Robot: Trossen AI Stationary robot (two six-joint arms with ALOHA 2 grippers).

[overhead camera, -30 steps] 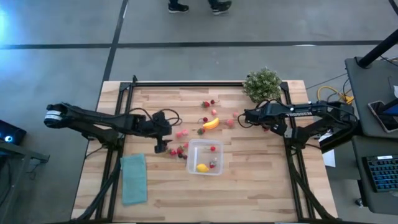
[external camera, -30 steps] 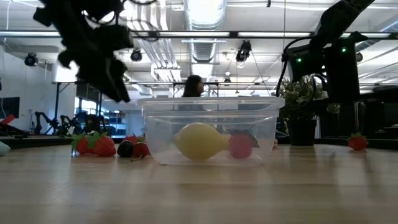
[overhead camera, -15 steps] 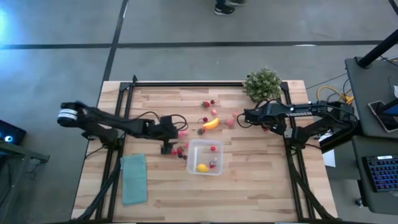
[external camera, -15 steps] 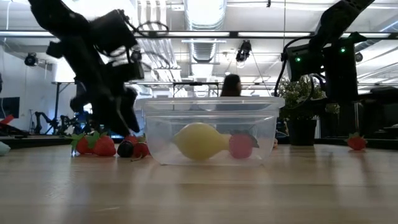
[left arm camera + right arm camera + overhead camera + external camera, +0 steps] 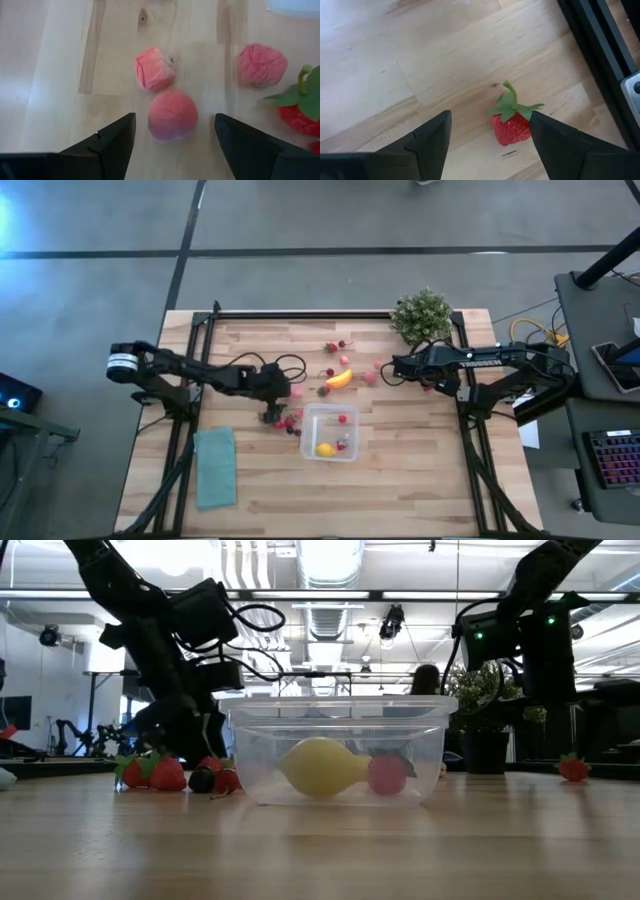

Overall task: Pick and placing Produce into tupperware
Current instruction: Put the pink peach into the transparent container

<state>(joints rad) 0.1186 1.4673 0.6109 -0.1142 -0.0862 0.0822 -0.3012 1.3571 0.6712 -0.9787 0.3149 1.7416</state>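
The clear tupperware [image 5: 330,432] stands on the table, holding a yellow lemon [image 5: 320,767] and a pink ball [image 5: 387,775]. Loose produce lies around it: the banana piece [image 5: 340,378], red strawberries [image 5: 160,772] and cherries [image 5: 334,347]. My left gripper [image 5: 174,117] hangs open, low over the wood left of the tupperware. A pink berry [image 5: 172,112] lies between its fingers with a gap on each side. My right gripper [image 5: 490,115] is open near the table's right edge, and a red strawberry [image 5: 511,127] lies between its fingers, close to one.
Two more pink berries [image 5: 154,75] [image 5: 262,64] and a strawberry [image 5: 300,110] lie just past my left gripper. A green potted plant [image 5: 422,315] stands at the far right. A teal cloth [image 5: 215,467] lies near left. A black frame rail [image 5: 600,45] runs beside the right strawberry.
My left gripper has moved toward the table's right edge, nearer the tupperware, and come down from well above the table to just over the pink berries. The fruits and the tupperware have stayed put.
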